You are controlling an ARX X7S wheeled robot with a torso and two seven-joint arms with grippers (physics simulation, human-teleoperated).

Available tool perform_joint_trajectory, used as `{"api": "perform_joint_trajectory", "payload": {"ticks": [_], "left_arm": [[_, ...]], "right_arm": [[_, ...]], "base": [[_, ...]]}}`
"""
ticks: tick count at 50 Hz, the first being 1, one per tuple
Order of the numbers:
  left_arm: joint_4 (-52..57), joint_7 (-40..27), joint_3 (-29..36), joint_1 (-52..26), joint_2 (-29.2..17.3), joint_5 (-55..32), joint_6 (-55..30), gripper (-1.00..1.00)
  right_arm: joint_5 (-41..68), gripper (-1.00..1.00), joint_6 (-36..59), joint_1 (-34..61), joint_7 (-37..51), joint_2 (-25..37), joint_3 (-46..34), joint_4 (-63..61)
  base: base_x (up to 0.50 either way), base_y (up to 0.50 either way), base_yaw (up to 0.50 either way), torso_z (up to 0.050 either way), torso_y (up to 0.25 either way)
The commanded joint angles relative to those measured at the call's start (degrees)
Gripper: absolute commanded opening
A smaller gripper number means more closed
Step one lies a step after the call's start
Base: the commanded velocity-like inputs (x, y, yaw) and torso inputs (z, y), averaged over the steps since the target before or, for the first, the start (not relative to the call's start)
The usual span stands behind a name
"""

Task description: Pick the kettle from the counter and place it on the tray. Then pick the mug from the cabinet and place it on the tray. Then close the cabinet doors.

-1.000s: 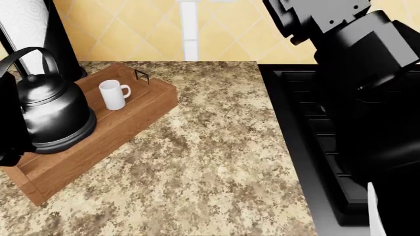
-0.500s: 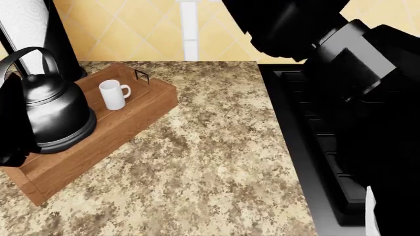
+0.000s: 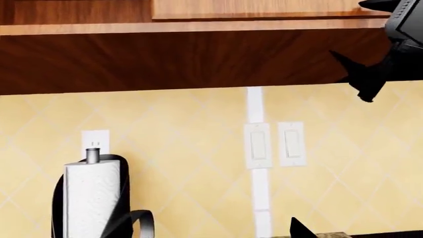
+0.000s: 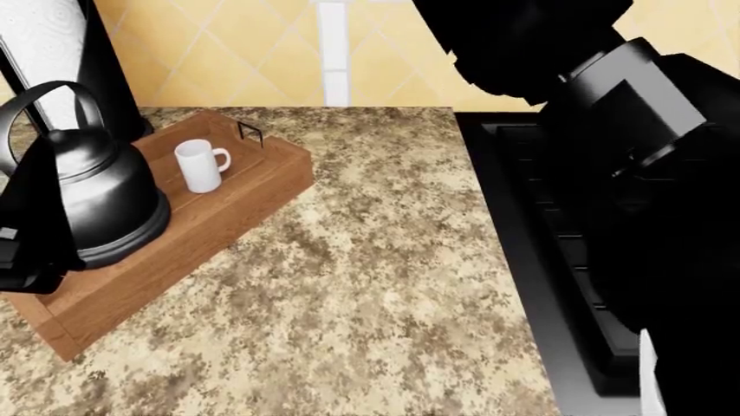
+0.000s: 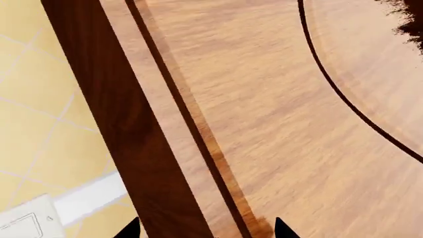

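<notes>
The black kettle [image 4: 99, 195] stands on the brown wooden tray [image 4: 249, 195] at the left of the speckled counter [image 4: 370, 286]. The white mug [image 4: 200, 166] stands upright on the same tray, to the right of the kettle. My left arm [image 4: 23, 238] hangs at the left edge and covers the kettle's left side. My left gripper [image 3: 215, 233] is open and empty, facing the backsplash below the cabinet [image 3: 198, 54]. My right gripper [image 5: 206, 230] is open, raised close to a wooden cabinet door [image 5: 278, 114] and its dark frame [image 5: 126, 124].
A paper-towel holder [image 4: 64, 61] stands behind the tray against the tiled wall. The black stovetop [image 4: 543, 225] lies to the right of the counter, partly hidden by my raised right arm [image 4: 578, 78]. Wall switches [image 3: 274, 145] sit on the backsplash.
My right arm has shifted a little leftward and down in the head view. My left arm has moved slightly to the right and now covers more of the kettle's left side. Kettle, mug and tray have not moved.
</notes>
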Motion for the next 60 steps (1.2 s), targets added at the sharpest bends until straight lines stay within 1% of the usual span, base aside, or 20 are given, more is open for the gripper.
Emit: {"api": "perform_joint_trajectory", "payload": {"ticks": [1, 4, 5, 7, 15, 22, 31, 39, 45, 50, 54, 60], "left_arm": [[1.0, -1.3, 0.3, -1.1, -1.3, -1.6, -0.7, 1.0], [1.6, -1.7, -0.5, -1.0, -1.8, -2.6, -0.8, 1.0], [1.7, -1.8, -0.8, -0.8, -1.9, -2.9, -0.9, 1.0], [2.0, -2.1, -1.6, -0.7, -2.2, -3.7, -1.0, 1.0], [3.1, -3.1, -5.0, -0.5, -3.7, -6.9, -1.1, 1.0], [3.6, -3.3, -7.0, -0.1, -4.1, -8.3, -0.9, 1.0], [4.0, -3.7, -8.6, 0.3, -4.0, -8.7, -0.8, 1.0], [3.2, -5.7, -4.3, -3.4, -5.6, -8.3, -0.6, 1.0], [2.8, -7.2, -0.9, -6.3, -6.5, -7.9, -0.6, 1.0], [2.6, -8.5, 0.7, -8.3, -7.5, -8.3, -0.6, 1.0], [2.7, -9.3, 1.7, -9.7, -8.4, -8.6, -0.7, 1.0], [3.1, -10.5, 2.0, -11.1, -9.5, -9.8, -0.8, 1.0]], "right_arm": [[14.6, 1.0, -8.9, 5.9, -9.6, 0.5, 13.2, 18.0], [18.6, 1.0, 5.5, 2.9, -8.1, 8.0, 15.1, -6.4], [20.3, 1.0, 8.7, 2.5, -7.6, 9.7, 16.2, -13.2], [23.0, 1.0, 13.2, 2.1, -6.6, 11.8, 18.1, -21.4], [33.3, 1.0, 27.5, -0.3, 0.3, 18.2, 25.1, -50.2], [41.9, 1.0, 36.4, -2.2, 7.1, 20.6, 30.5, -67.1], [54.7, 1.0, 44.2, -4.5, 15.7, 19.9, 37.4, -81.1], [67.7, 1.0, 53.7, -5.6, 26.9, 21.8, 41.3, -92.1], [78.0, 1.0, 59.6, -6.1, 35.4, 23.0, 42.6, -95.5], [84.6, 1.0, 61.3, -7.1, 41.1, 23.9, 43.4, -97.5], [88.4, 1.0, 61.6, -7.3, 44.7, 25.0, 44.1, -98.8], [91.1, 1.0, 63.0, -6.8, 48.6, 26.6, 43.5, -100.9]], "base": [[0.0, 0.0, 0.0, 0.01, 0.0], [0.0, 0.0, 0.0, 0.007, 0.0], [0.0, 0.0, 0.0, 0.0, 0.0], [0.0, 0.0, 0.0, 0.0, 0.0], [0.0, 0.0, 0.0, 0.0, 0.001], [0.0, 0.0, 0.0, 0.0, 0.0], [0.0, 0.0, 0.0, 0.0, 0.0], [0.0, 0.0, 0.0, 0.0, 0.0], [0.0, 0.0, 0.0, 0.0, 0.0], [0.0, 0.0, 0.0, 0.0, 0.0], [0.0, 0.0, 0.0, 0.0, 0.0], [0.0, 0.0, 0.0, 0.0, 0.0]]}}
